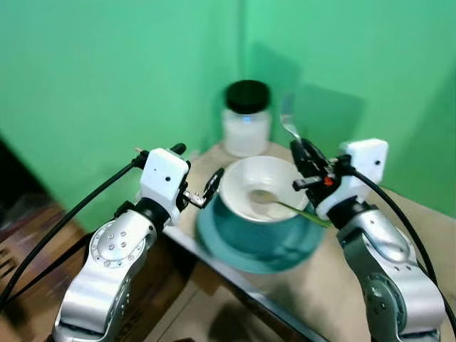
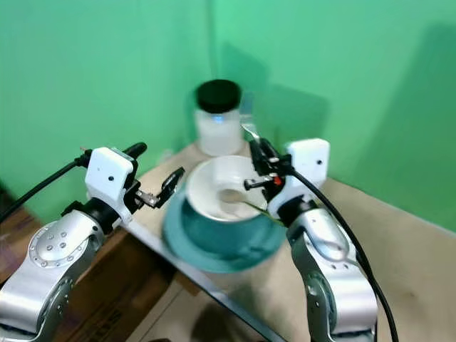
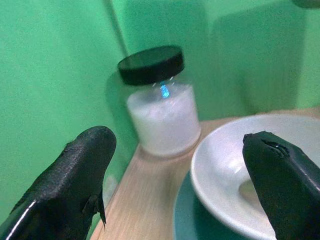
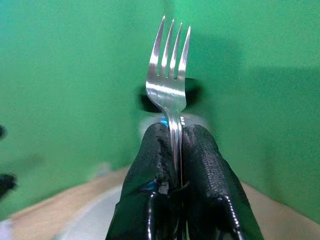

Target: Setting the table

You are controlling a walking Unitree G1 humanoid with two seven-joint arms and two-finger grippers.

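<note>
Both silver arms come in from the lower edge of the head views, and they are the nearest things to the camera. On the right, the right gripper (image 1: 305, 158) has its fingers (image 4: 202, 160) pressed together on the handle of a metal fork (image 4: 169, 82), and the tines stand upward above the fingertips. It hangs over the far right side of the white bowl (image 1: 258, 187). I judge that the fork is held high like this because it is being carried to its place beside the dishes and is not yet laid down.

The left gripper (image 1: 194, 175) waits at the left side of the bowl with its fingers (image 3: 80, 170) wide apart and nothing between them. It looks ready to steady the dishes, but this is only my guess.

The bowl sits on a teal plate (image 1: 235, 246), so the setting is already stacked in one spot. Inside the bowl rests a spoon (image 1: 267, 199) with a greenish handle that leans out over the right rim. Behind the bowl stands a glass jar (image 1: 247, 121) with a black lid and something white inside, close to the corner, clear of the dishes.

All these things stand on a light wooden tabletop (image 1: 342, 278), near its edge and its corner. The walls behind are plain green and meet just behind the jar. Below the left arm I see brown cardboard boxes with print on them.
</note>
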